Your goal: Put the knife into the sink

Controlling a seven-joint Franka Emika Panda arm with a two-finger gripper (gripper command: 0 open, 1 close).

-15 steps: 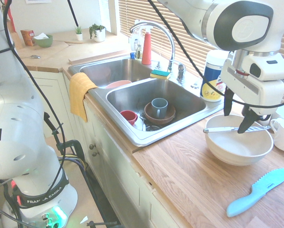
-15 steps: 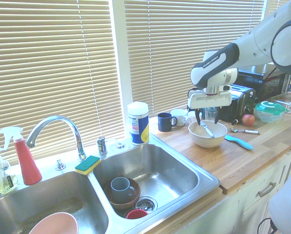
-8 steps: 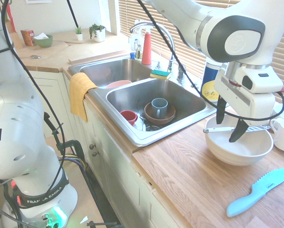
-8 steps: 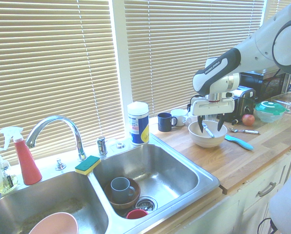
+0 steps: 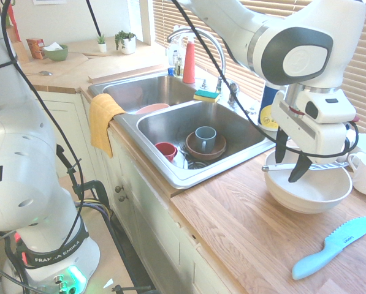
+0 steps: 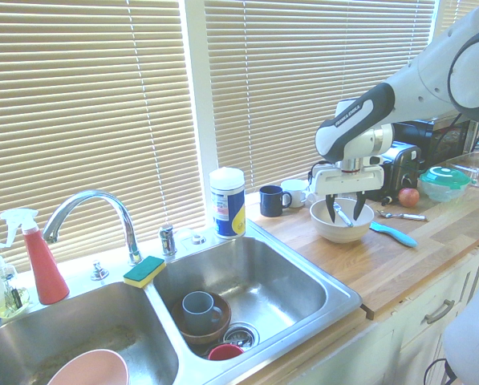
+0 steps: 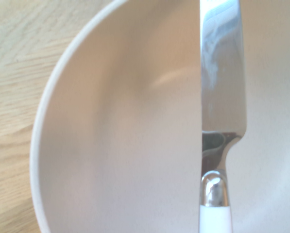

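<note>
Silver knife (image 5: 305,166) across bowl (image 5: 308,195) as before, gripper (image 5: 290,161) lower, fingers spread astride it

Bowl (image 7: 110,121) cut off by edges

Shiny silver knife (image 5: 305,165); white bowl (image 5: 308,190); light-blue serrated plastic knife (image 5: 334,247)

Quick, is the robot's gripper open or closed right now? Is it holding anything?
Gripper: open, one finger on each side of the knife lying across the white bowl; not gripping it yet.
</note>
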